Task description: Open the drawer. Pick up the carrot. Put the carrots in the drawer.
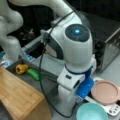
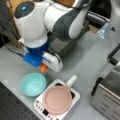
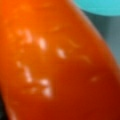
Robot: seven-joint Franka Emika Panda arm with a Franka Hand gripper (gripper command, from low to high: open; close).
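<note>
- Pincer (image 2: 45, 68) low over the surface, apparently grasping the carrot (image 3: 57, 62); jaws hidden.
- Drawer (image 1: 47, 77) open; keep your lift vertical, clear of the teal bowl (image 2: 33, 84).

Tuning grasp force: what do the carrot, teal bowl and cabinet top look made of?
Carrot: glossy orange, sharp white highlights, so likely plastic, not certain. Teal bowl: smooth, even colour, plastic or glazed ceramic; can't tell which. Cabinet top: light wood with visible grain lines, matte.
</note>
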